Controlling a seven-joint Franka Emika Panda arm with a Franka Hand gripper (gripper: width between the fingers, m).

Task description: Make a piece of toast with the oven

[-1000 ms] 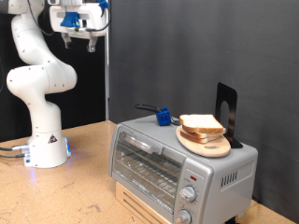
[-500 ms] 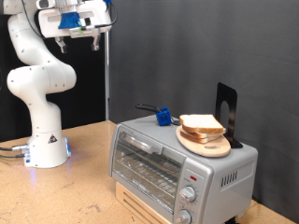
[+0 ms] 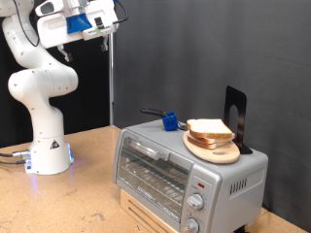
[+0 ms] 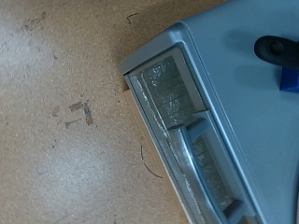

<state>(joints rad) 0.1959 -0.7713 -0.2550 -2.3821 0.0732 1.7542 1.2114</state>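
Observation:
The silver oven [image 3: 185,173] stands on the wooden table at the exterior view's lower right, with its glass door shut. Two slices of bread lie stacked on a round wooden board [image 3: 218,151] on top of the oven. My gripper [image 3: 80,43] is high at the exterior view's top left, far above and to the left of the oven, tilted, with its fingers apart and nothing between them. The wrist view looks down on the oven's door [image 4: 173,98] and its bar handle [image 4: 207,154]. No fingers show in that view.
A blue object [image 3: 170,121] with a black handle lies on the oven top, beside the board. A black stand [image 3: 236,116] rises behind the board. The arm's white base [image 3: 47,146] stands at the left on the wooden table [image 4: 65,112]. A dark curtain hangs behind.
The hand has turned and tilted. The oven, the bread and the board have not moved.

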